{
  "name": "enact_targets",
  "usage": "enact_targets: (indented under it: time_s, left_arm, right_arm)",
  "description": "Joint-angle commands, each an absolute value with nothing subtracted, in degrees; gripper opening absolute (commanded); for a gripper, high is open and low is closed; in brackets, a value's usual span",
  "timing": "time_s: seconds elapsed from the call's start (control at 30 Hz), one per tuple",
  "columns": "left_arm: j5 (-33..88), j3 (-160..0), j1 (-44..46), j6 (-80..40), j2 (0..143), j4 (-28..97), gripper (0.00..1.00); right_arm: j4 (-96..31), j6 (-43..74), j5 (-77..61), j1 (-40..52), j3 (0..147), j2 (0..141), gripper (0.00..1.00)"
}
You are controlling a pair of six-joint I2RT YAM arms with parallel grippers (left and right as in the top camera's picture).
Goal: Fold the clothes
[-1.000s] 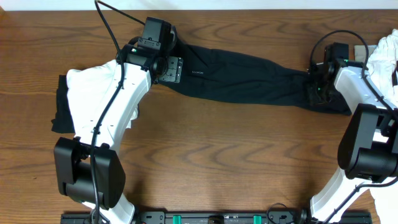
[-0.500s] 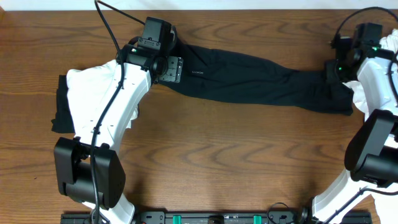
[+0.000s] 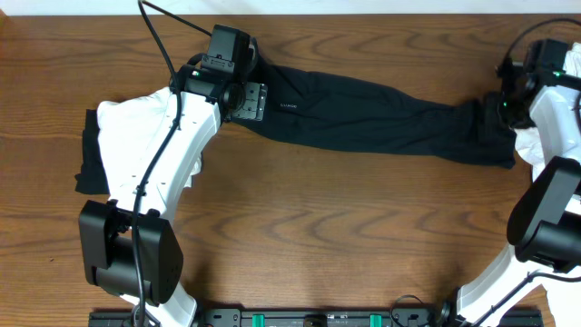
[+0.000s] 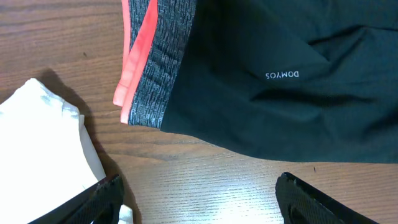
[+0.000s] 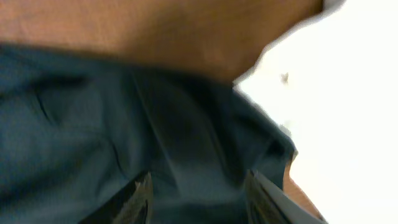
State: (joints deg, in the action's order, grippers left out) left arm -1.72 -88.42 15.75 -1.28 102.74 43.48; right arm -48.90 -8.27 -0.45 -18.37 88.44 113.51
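Brown wooden table carries the long black trousers, stretched across its far side with the grey-and-red waistband at the left. The left tool hangs wide open near the waistband, gripping nothing. The right tool hovers over the leg ends, fingers parted, beside a white garment.

overhead: straight down | wrists: close, downward | shared: trousers

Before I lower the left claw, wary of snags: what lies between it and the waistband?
Left wrist view: only bare table between left claw and waistband; a white garment lies beside the claw.
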Motion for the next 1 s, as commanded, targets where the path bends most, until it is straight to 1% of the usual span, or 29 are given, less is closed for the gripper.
enact_targets:
  time_s: [0.0,0.17,0.43,0.47,0.53,0.63,0.67,0.73,0.83,0.97]
  left_arm:
    - [-2.17,-89.17,15.38,-0.49,102.21,43.83,0.80]
    - [-2.20,-89.17,15.38,-0.49,102.21,43.81,0.80]
    - [-2.20,-89.17,15.38,-0.49,102.21,43.79,0.80]
    - [-2.20,-89.17,15.38,-0.49,102.21,43.79,0.80]
    - [-2.20,-89.17,15.38,-0.49,102.21,43.79,0.80]
    - [-2.17,-89.17,15.38,-0.49,102.21,43.83,0.80]
    - [-2.20,-89.17,15.38,-0.49,102.21,43.83,0.80]
    - [-2.17,-89.17,15.38,-0.49,102.21,43.79,0.80]
    - [-2.17,-89.17,15.38,-0.51,102.21,43.59,0.80]
    - [-2.17,-89.17,15.38,-0.51,102.21,43.35,0.80]
  right_arm:
    - [-52.23,-4.97,-2.15,-19.31,89.21,111.83,0.47]
    - [-53.49,-6.92,-1.30,-19.07,88.47,112.12,0.52]
    - [-43.81,-6.33,0.21,-15.86,82.13,113.60,0.57]
    - [-42.00,-5.58,1.21,-15.59,81.01,113.60,0.56]
    - [-39.99,-4.32,2.79,-15.33,79.70,113.60,0.51]
    - [-39.38,0.05,9.39,-15.31,79.40,113.56,0.35]
    - [-39.13,1.37,11.90,-15.38,79.40,113.47,0.31]
    - [-38.74,2.31,14.81,-15.46,79.40,113.47,0.28]
    - [-38.52,2.33,14.74,-15.75,79.40,113.47,0.23]
    - [-38.48,2.22,14.33,-15.77,79.42,113.47,0.08]
